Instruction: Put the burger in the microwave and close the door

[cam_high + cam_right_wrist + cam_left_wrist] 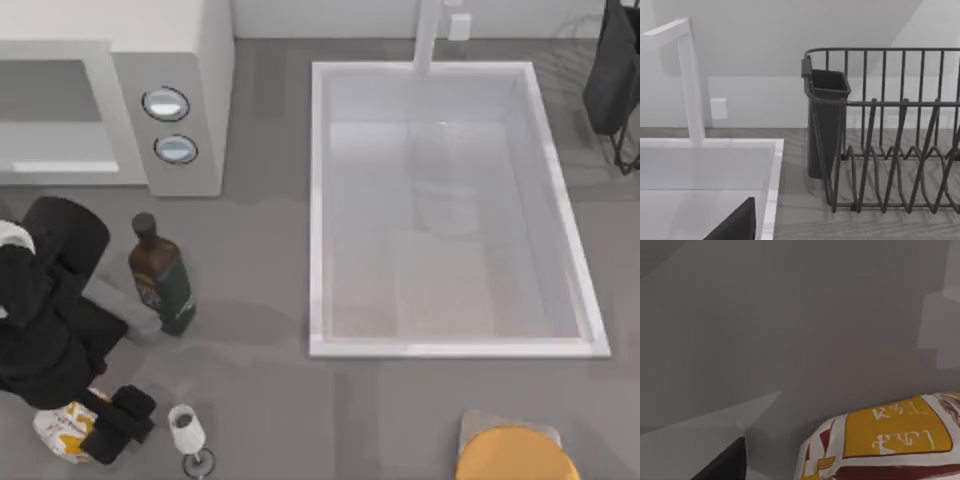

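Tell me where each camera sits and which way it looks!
Top view: above the table, looking down on the microwave, sink, bottle, wine glass and orange disc; my left arm reaches to the burger, my right arm is out of view.
Left wrist view: on my left wrist, close over the burger; a dark piece of the left gripper shows.
Right wrist view: on my right wrist, facing the faucet and dish rack.
Shared: top and left wrist views both show the burger; top and right wrist, the sink.
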Available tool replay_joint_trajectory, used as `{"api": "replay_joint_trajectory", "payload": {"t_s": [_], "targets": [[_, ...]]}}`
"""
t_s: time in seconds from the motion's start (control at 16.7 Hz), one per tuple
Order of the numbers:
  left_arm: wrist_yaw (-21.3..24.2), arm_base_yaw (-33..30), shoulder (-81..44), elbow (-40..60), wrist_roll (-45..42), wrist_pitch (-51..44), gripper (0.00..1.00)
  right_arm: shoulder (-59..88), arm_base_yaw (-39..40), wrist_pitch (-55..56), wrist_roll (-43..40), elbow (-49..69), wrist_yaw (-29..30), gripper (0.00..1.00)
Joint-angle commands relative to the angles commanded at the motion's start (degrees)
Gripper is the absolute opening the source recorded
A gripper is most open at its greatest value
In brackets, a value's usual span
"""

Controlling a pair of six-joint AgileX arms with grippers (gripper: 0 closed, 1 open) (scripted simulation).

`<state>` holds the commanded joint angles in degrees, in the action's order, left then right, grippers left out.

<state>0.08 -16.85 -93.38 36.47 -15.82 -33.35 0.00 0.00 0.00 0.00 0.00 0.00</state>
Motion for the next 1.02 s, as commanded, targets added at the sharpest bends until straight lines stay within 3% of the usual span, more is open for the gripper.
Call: {"api": "replay_joint_trajectory", "payload": {"t_s": [0.18, 0.96, 1.02], "targets": [[0.0, 0.0, 0.0, 0.0, 0.0, 0.0, 1.00, 0.0, 0.0, 0.0, 0.0, 0.0, 0.0, 1.00], [0.0, 0.0, 0.0, 0.0, 0.0, 0.0, 0.02, 0.0, 0.0, 0.0, 0.0, 0.0, 0.0, 1.00], [0.0, 0.0, 0.0, 0.0, 0.0, 0.0, 0.00, 0.0, 0.0, 0.0, 0.0, 0.0, 0.0, 1.00]]}}
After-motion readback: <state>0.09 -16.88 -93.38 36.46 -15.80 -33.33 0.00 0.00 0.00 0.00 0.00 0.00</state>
